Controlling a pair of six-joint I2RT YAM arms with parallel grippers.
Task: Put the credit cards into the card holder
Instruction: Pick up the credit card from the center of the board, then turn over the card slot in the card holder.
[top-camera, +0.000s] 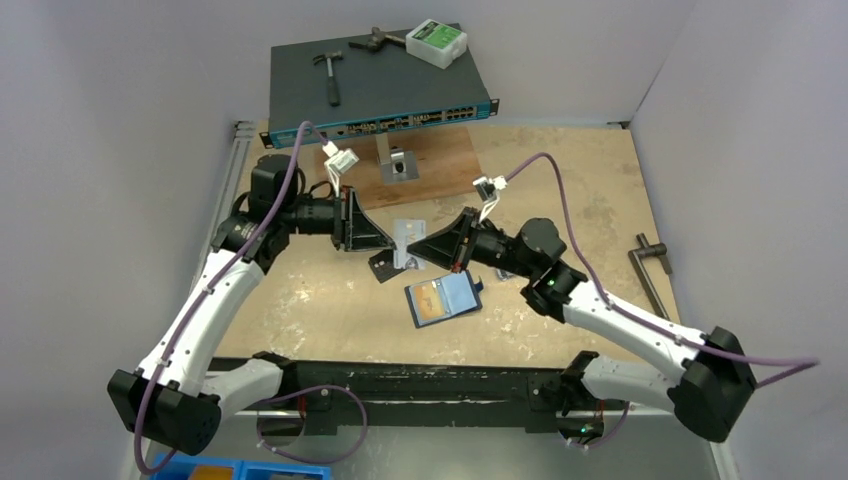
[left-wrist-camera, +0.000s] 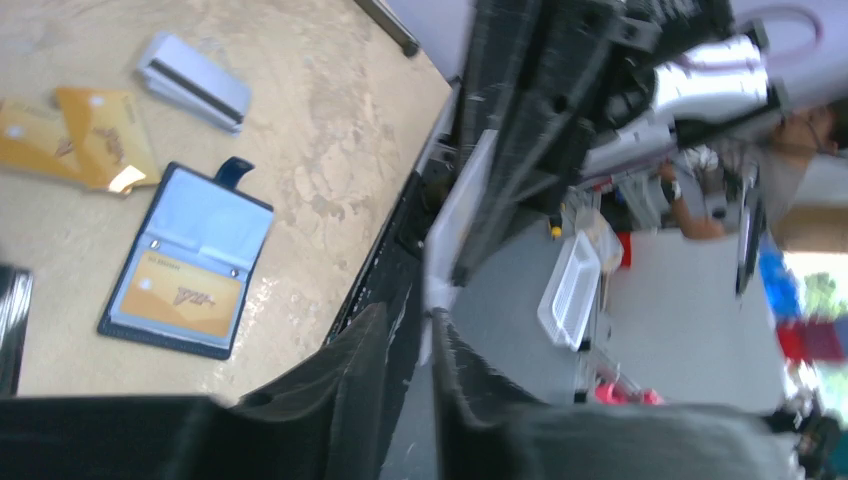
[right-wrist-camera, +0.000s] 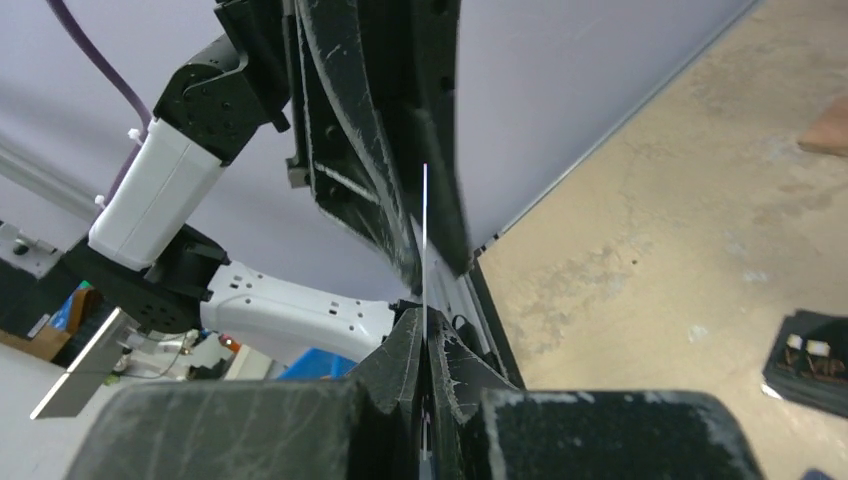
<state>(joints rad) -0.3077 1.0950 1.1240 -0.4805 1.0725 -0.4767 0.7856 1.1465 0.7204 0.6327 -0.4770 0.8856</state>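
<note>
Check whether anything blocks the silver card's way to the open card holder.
Nothing visible does. The silver card is pinched in the air by the right gripper, and the left gripper is letting go of it. The card holder lies open on the table just nearer, one pocket free, an orange card in the other.

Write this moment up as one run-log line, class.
silver-grey card: mid-air | left claw: letting go of it | right claw: shut on it | card holder: open on table, orange card sleeved
</note>
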